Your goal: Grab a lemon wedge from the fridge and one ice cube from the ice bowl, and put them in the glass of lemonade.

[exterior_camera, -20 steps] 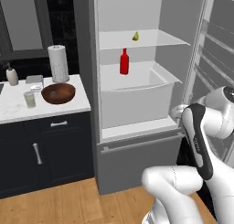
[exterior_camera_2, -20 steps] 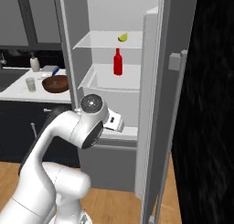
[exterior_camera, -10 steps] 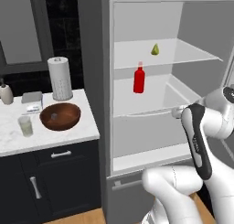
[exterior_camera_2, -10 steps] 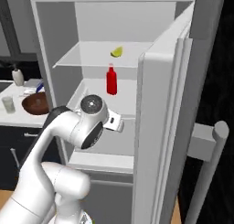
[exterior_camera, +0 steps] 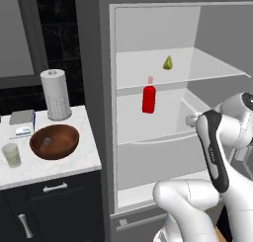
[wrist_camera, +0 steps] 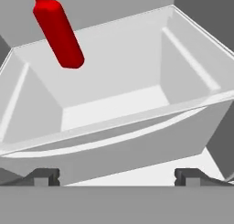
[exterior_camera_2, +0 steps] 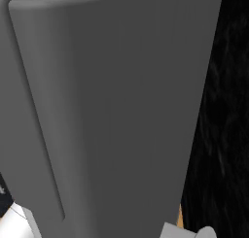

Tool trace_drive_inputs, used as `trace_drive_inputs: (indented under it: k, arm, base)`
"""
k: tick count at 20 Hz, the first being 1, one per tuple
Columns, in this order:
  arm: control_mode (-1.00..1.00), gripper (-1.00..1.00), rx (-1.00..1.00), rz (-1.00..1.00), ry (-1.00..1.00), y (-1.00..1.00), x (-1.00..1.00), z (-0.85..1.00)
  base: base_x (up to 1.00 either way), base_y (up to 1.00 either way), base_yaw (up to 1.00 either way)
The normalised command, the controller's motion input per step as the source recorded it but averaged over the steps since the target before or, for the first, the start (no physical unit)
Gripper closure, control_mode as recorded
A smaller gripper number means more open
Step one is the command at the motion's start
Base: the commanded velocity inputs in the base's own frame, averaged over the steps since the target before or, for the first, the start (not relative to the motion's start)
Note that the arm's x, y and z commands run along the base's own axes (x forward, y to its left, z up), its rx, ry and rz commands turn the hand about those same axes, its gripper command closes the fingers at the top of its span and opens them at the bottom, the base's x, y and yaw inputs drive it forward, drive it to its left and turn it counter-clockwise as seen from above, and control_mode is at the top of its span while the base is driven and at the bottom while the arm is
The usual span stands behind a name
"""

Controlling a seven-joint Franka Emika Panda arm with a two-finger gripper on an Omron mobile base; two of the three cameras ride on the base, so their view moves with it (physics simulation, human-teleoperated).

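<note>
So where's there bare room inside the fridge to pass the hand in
In the fridge, the upper shelf is bare left of the lemon wedge. The shelf right of the red bottle is open room. The gripper faces the drawer.

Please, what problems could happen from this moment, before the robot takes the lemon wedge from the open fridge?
1. The red bottle stands on the shelf below the lemon wedge; an arm rising toward the wedge may knock it over.
2. The open gripper points at the white drawer, well under the wedge's shelf, so a straight push forward would likely hit the drawer front.
3. The fridge door stands close before the right base camera, so a wide swing might strike it.
</note>
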Motion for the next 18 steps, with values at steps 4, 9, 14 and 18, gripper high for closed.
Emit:
trace_drive_inputs:
  k: [4, 9, 14, 18]
  arm:
    - [-1.0, -1.0, -0.06, -0.05, -0.24, 0.12, -0.06, 1.0]
    - [-1.0, -1.0, -0.12, -0.07, -0.27, 0.22, -0.06, 1.0]
    - [-1.0, -1.0, -0.08, -0.13, -0.13, 0.08, 0.06, 1.0]
    - [-1.0, -1.0, -0.04, -0.08, -0.04, 0.05, 0.26, 1.0]
  base:
    - [0.0, 0.0, 0.0]
    - [0.0, 0.0, 0.0]
    - [0.0, 0.0, 0.0]
    - [0.0, 0.0, 0.0]
